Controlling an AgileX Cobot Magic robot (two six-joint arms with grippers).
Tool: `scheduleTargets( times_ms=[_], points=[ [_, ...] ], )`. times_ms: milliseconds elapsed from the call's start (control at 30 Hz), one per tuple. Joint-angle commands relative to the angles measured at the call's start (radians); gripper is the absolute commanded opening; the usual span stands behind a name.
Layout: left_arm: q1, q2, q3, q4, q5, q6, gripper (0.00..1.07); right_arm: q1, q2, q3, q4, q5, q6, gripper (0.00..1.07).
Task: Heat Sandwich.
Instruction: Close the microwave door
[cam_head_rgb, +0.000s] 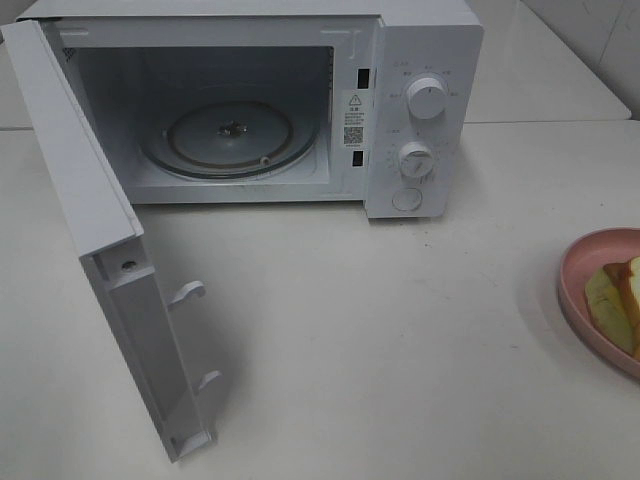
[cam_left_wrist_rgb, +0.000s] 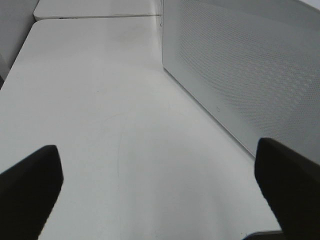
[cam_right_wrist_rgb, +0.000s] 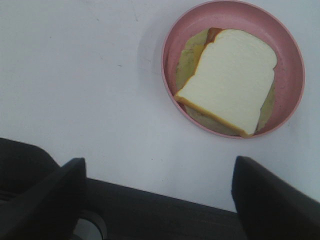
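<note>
The sandwich (cam_right_wrist_rgb: 231, 79), a thick white bread slice with tan crust over a yellow-green filling, lies on a round pink plate (cam_right_wrist_rgb: 289, 55). In the exterior high view the plate (cam_head_rgb: 585, 260) and part of the sandwich (cam_head_rgb: 615, 303) sit at the table's right edge. The white microwave (cam_head_rgb: 425, 120) stands at the back with its door (cam_head_rgb: 110, 260) swung wide open and its glass turntable (cam_head_rgb: 230, 140) bare. My right gripper (cam_right_wrist_rgb: 157, 200) is open and empty above the table, apart from the plate. My left gripper (cam_left_wrist_rgb: 157, 185) is open and empty beside the microwave's perforated side (cam_left_wrist_rgb: 250, 65).
The white table (cam_head_rgb: 380, 350) runs in front of the microwave. The open door juts toward the front left. A second table surface (cam_head_rgb: 540, 70) lies behind on the right. Neither arm shows in the exterior high view.
</note>
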Motion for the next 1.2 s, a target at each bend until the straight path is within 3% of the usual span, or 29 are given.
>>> scheduleTargets(
  times_ms=[33, 267, 533, 967, 1200],
  points=[
    [0.001, -0.026, 0.003, -0.002, -0.016, 0.001, 1.03, -0.006, -0.106, 0.05, 0.005, 0.012, -0.01, 0.76],
    [0.001, -0.026, 0.003, -0.002, -0.016, 0.0, 1.03, -0.024, -0.265, 0.129, 0.007, -0.01, -0.01, 0.76],
    [0.001, -0.026, 0.003, -0.002, -0.016, 0.0, 1.03, -0.158, -0.411, 0.17, 0.067, -0.124, -0.017, 0.76],
    [0.001, -0.026, 0.003, -0.002, -0.016, 0.0, 1.03, -0.276, -0.55, 0.169, 0.084, -0.124, -0.046, 0.76],
    [0.001, -0.026, 0.003, -0.002, -0.016, 0.0, 1.03, -0.284, -0.548, 0.169, 0.084, -0.124, -0.047, 0.76]
  ],
)
